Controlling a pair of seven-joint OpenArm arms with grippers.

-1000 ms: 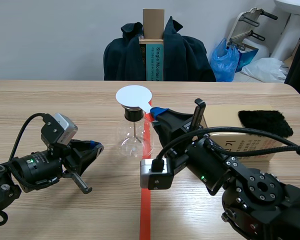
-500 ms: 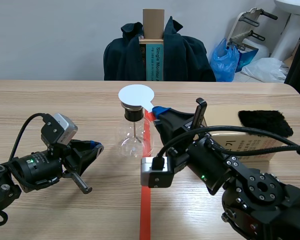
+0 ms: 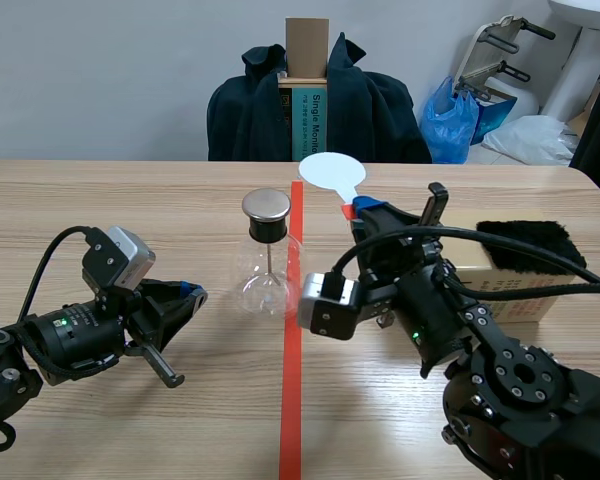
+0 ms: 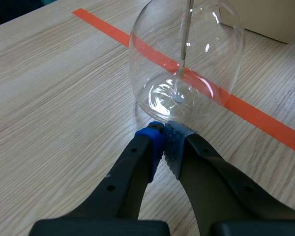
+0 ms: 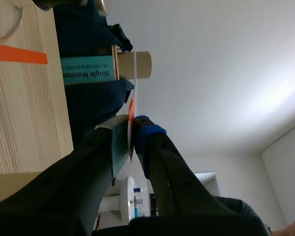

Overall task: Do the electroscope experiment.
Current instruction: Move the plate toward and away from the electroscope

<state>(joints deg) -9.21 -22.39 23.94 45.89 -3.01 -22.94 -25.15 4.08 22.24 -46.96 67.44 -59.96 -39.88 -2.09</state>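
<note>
The electroscope (image 3: pixel 267 262) is a clear glass flask with a black stopper, a round metal cap (image 3: pixel 266 205) and a thin rod inside; it stands on the table just left of the red tape line. In the left wrist view the flask (image 4: pixel 187 64) sits directly ahead of my left gripper (image 4: pixel 165 142), which is shut on nothing, low on the table. My right gripper (image 3: pixel 365 212) is raised, shut on the red handle of a white round paddle (image 3: pixel 331 171). The paddle hangs up and to the right of the cap, apart from it. Seen edge-on, the paddle (image 5: pixel 132 105) is pinched between the right pads.
A cardboard box (image 3: pixel 520 285) with a black furry cloth (image 3: pixel 530 245) on it lies at the right. Beyond the far table edge a chair draped with a dark jacket (image 3: pixel 315 110) holds a teal box (image 3: pixel 306 122).
My right gripper has moved the white paddle from above the electroscope's cap and carried it to the right, uncovering the metal cap. The left arm has kept still.
</note>
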